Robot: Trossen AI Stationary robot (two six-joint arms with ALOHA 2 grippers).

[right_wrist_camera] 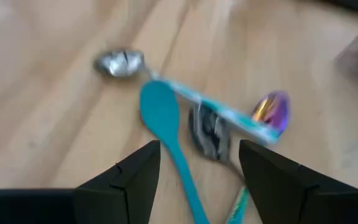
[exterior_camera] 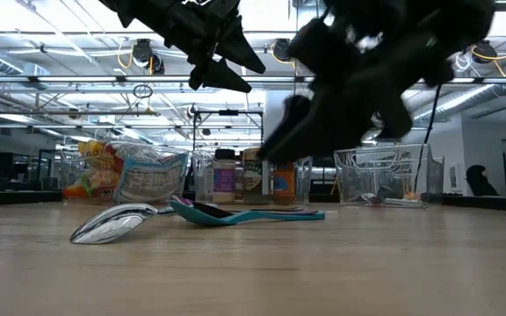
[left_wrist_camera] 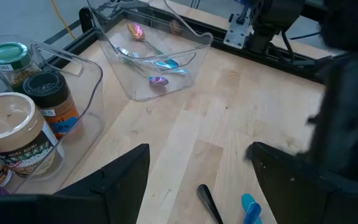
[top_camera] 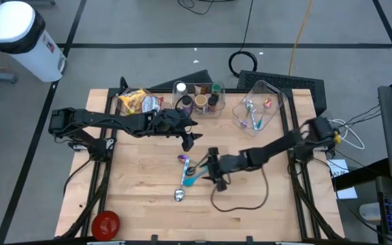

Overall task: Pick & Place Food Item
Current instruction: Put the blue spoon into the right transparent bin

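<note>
My right tool (right_wrist_camera: 199,168), fingers apart and empty, hovers over crossed spoons (top_camera: 188,175); spice jars (top_camera: 199,97) stand well apart.

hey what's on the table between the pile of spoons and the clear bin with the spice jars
Only bare wood on the table there; the open left gripper hangs above that stretch, seen in the high view.

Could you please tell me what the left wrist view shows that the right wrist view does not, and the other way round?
Only the left wrist view shows the clear bin holding a few spoons, and the spice jars in a clear tray. Only the right wrist view shows the whole cluster on the table: a silver spoon, a teal spoon and an iridescent spoon. Both show open dark fingers and the wooden table.
</note>
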